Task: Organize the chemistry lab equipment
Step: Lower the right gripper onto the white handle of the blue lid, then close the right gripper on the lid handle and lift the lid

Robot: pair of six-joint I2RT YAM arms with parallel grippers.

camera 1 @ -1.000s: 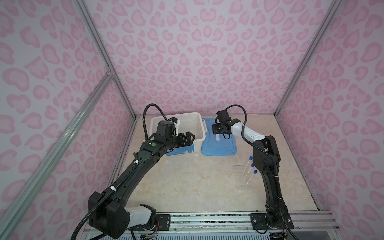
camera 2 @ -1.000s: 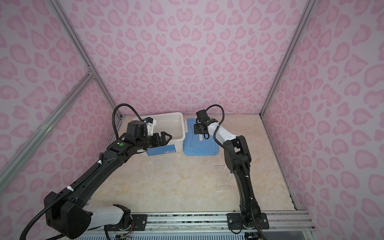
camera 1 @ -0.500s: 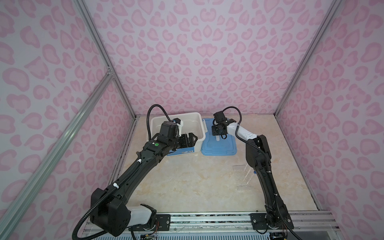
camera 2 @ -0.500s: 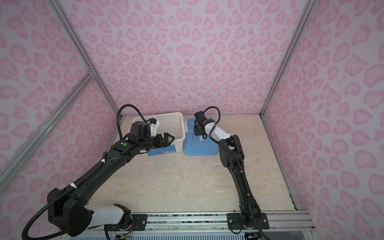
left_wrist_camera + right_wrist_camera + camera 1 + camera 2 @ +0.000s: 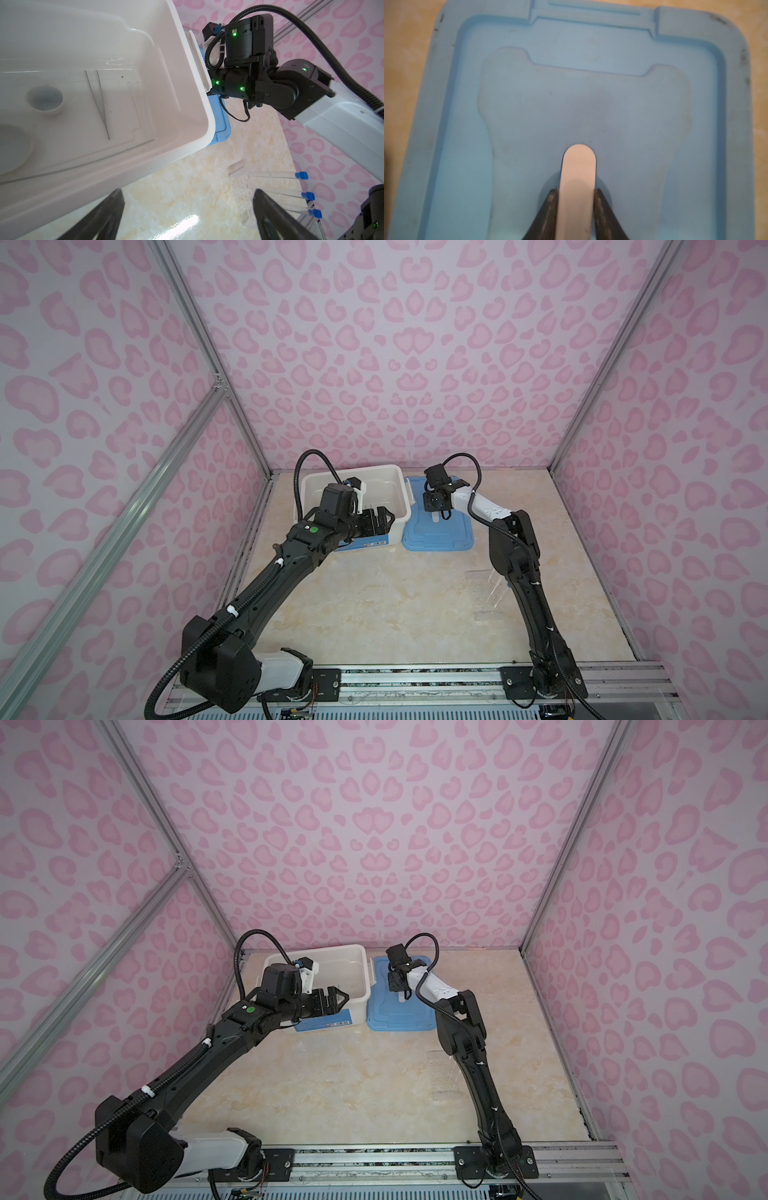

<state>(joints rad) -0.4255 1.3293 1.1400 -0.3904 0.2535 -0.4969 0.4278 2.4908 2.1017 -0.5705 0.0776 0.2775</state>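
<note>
My right gripper [image 5: 576, 190] is shut on a white tab [image 5: 578, 166] that stands on the blue lid [image 5: 633, 104], one fingertip against each side. In both top views it points down at the lid [image 5: 440, 535] [image 5: 399, 1017]. My left gripper [image 5: 188, 193] is open and empty, hovering over the table at the white bin's [image 5: 199, 116] front corner. In the bin lie two small white round dishes [image 5: 44, 99], metal tweezers [image 5: 99, 104] and a long thin rod [image 5: 83, 164]. A clear rack [image 5: 243, 187] with three blue-capped tubes [image 5: 276, 175] lies on the table.
The white bin [image 5: 395, 489] stands at the back left beside the lid, with a blue label on its front wall. The rack [image 5: 486, 589] lies close to the right arm's lower link. Pink patterned walls enclose the marble table on three sides.
The right gripper's jaws have closed in on the white tab, and that arm's elbow has swung left. The left gripper has drifted slightly right and stays open.
</note>
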